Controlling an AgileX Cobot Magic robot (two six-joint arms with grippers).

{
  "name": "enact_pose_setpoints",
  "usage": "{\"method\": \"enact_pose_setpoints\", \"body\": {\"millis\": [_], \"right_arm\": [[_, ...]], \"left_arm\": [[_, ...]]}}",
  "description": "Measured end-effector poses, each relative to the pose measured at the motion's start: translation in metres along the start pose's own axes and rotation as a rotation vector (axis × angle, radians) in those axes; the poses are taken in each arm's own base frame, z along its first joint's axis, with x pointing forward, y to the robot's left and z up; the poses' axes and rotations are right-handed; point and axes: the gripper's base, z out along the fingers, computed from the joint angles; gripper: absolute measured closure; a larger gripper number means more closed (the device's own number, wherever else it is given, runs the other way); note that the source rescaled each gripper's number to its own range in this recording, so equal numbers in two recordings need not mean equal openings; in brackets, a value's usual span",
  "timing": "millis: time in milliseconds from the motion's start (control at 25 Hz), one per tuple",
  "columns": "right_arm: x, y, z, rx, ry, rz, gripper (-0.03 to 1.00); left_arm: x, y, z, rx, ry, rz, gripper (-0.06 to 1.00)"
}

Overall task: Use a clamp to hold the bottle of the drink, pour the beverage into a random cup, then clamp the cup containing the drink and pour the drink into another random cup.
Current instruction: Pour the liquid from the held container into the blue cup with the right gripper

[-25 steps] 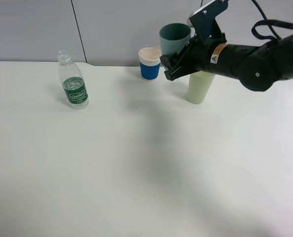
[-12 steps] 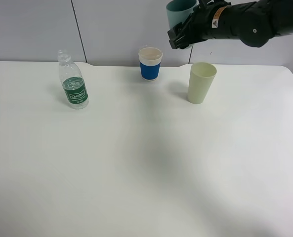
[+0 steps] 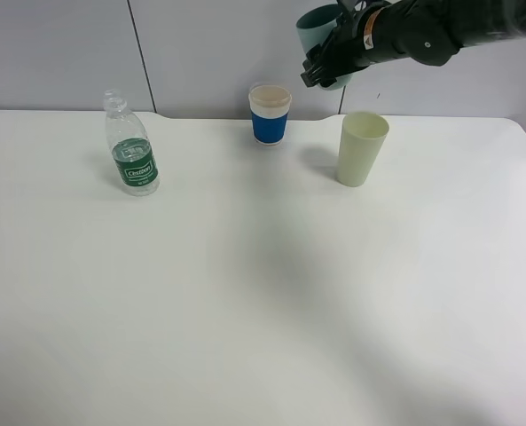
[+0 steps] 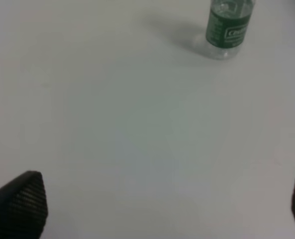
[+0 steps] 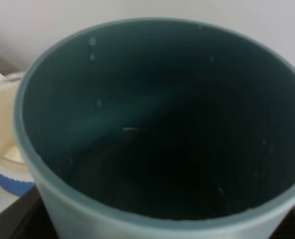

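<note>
My right gripper is shut on a teal cup and holds it high, tilted, above and right of the blue-and-white cup. The right wrist view looks into the teal cup; droplets cling to its inner wall, and the blue-and-white cup shows beside it. A pale green cup stands on the table right of the blue one. The clear bottle with a green label stands uncapped at the far left; it also shows in the left wrist view. My left gripper is open, fingertips wide apart over bare table.
The white table runs to a grey wall at the back. Its back edge lies near the pale green cup.
My right gripper has lifted the teal cup from just beside the pale green cup up and back, and now tips it toward the blue-and-white cup.
</note>
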Motion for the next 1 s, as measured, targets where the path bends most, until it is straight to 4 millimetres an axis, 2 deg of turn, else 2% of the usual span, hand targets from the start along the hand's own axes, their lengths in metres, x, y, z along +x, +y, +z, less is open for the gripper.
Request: {"method": "enact_pose_setpoints", "body": {"millis": [320,600,1000], "right_arm": [[0.007,-0.004,0.022,0.041,0.087,-0.024,0.96],[0.001,-0.004,0.035,0.056,0.075,-0.084,0.96],[-0.009,0.011,0.055,0.059,0.076,-0.145,0.97]], "left_arm": [[0.0,0.0,0.0,0.0,0.0,0.0,-0.06],[0.0,0.0,0.0,0.0,0.001,0.0,-0.06],[0.0,0.0,0.0,0.0,0.001,0.0,-0.06]]}}
